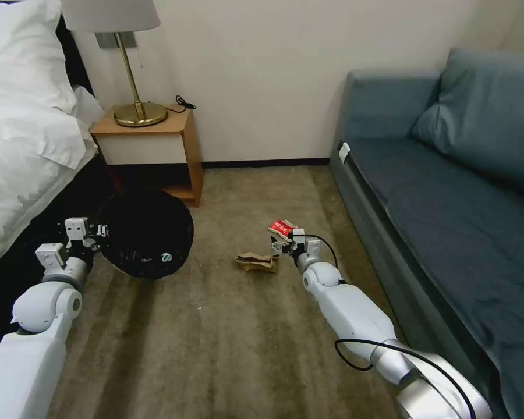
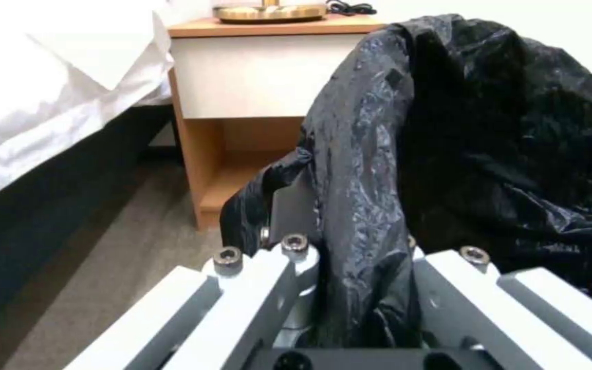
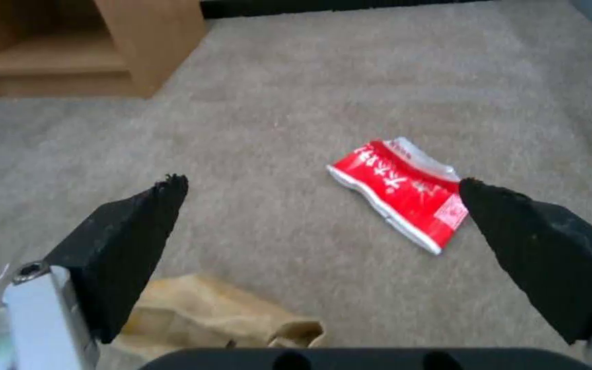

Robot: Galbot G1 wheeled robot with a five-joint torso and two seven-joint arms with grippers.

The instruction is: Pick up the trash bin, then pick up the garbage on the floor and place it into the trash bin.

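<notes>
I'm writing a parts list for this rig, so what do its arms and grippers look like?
Both arms have smooth white shells with rounded grey-silver joints. A thin black cable loops beside the right arm's forearm up to the right gripper. The right gripper's fingers are black wedge-shaped pads on pale metal mounts. The left gripper has boxy white-grey blocks, and its wrist view shows white bars with dark hex bolts.

Carpet (image 1: 227,343) bears brown wrapper (image 1: 256,263) (crumpled), red packet (image 1: 282,227).
</notes>
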